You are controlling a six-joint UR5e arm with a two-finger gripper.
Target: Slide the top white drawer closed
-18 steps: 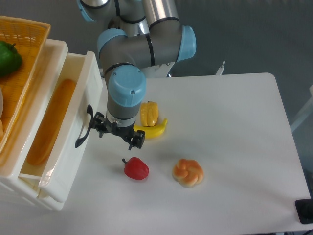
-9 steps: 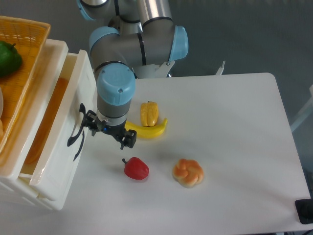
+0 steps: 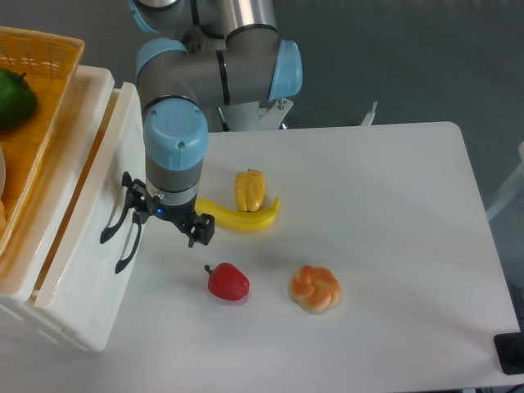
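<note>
The top white drawer (image 3: 94, 172) stands almost flush with the cabinet at the left. Only a narrow orange-tinted slit of its inside (image 3: 72, 211) shows. Its black curved handle (image 3: 110, 226) sits just left of my gripper (image 3: 168, 219). The gripper points straight down and its left side rests against the drawer front by the handle. The fingertips show below the blue wrist, and the jaws stand wide open. The drawer handle's dark shadow shows just below.
On the table to the right of the gripper lie a banana (image 3: 241, 217), a yellow pepper (image 3: 250, 189), a red pepper (image 3: 228, 282) and an orange-white bun (image 3: 314, 288). An orange basket (image 3: 49, 57) with a green fruit (image 3: 15, 97) sits on the cabinet.
The gripper has moved left against the drawer front. The top drawer has slid in with it, and the long orange loaf inside is now covered.
</note>
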